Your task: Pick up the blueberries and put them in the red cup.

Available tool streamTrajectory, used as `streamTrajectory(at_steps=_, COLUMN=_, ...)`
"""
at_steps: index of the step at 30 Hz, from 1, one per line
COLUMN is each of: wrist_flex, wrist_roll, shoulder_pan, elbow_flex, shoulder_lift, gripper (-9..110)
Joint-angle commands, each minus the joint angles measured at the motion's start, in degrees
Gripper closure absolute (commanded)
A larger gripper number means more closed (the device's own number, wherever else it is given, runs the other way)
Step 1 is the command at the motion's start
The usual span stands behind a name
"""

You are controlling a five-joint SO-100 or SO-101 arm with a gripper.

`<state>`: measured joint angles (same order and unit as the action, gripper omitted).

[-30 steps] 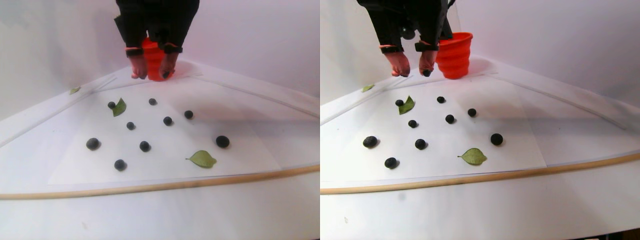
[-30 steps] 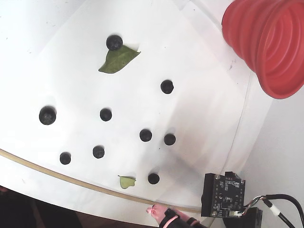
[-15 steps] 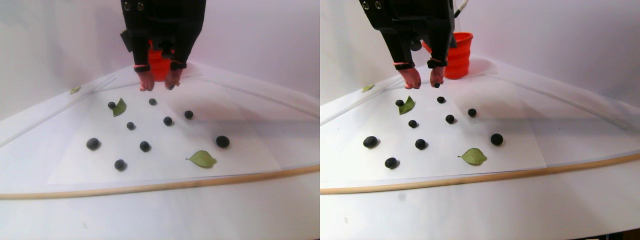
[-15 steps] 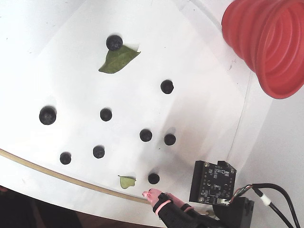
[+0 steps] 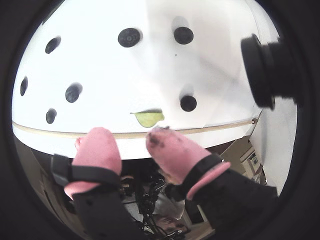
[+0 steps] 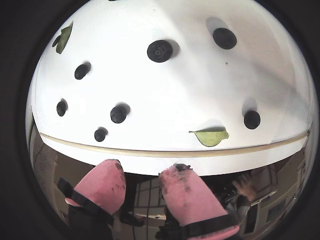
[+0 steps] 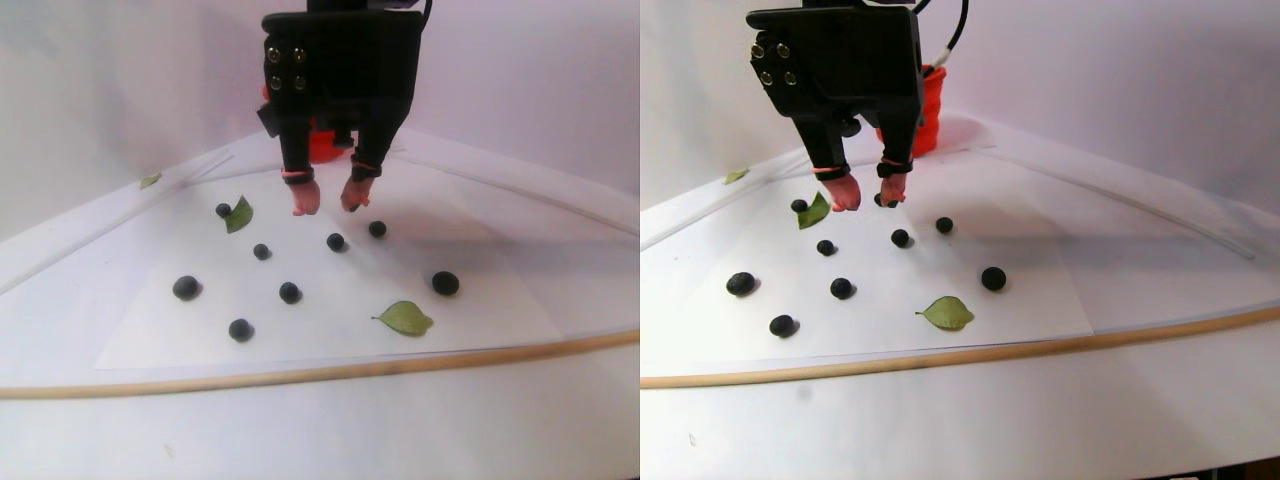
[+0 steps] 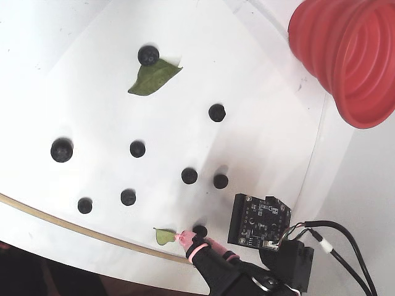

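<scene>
Several blueberries (image 7: 289,292) lie scattered on a white sheet; they also show in the fixed view (image 8: 189,176) and both wrist views (image 5: 188,103) (image 6: 118,113). The ribbed red cup (image 8: 352,55) stands at the back, partly hidden behind the arm in the stereo pair view (image 7: 928,110). My gripper (image 7: 328,205) hangs low over the far berries, open, its stained pink pads (image 5: 97,142) apart with nothing between them (image 6: 142,172). One berry (image 7: 881,201) sits right by the fingertips. In the fixed view one pink fingertip (image 8: 184,237) is beside a berry (image 8: 199,231).
Two green leaves lie on the sheet, one near the front (image 7: 405,318) and one at the back left (image 7: 238,214). A wooden strip (image 7: 300,375) borders the table's front edge. A camera board (image 8: 259,221) rides on the arm.
The gripper has come away from the red cup, forward and down to just over the far berries. It stayed open. Berries and leaves have not moved.
</scene>
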<state>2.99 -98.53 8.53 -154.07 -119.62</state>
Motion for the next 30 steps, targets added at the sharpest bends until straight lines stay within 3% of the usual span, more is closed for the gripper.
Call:
streamTrajectory(at_steps=1, wrist_flex=-3.34, wrist_roll=-0.88, shoulder_pan=0.44, elbow_flex=0.97, shoulder_lift=1.05, gripper=87)
streamTrajectory(at_steps=30, wrist_flex=-16.70, wrist_roll=-1.41, shoulder_pan=-1.14, elbow_flex=6.50, shoulder_lift=17.93, gripper=84)
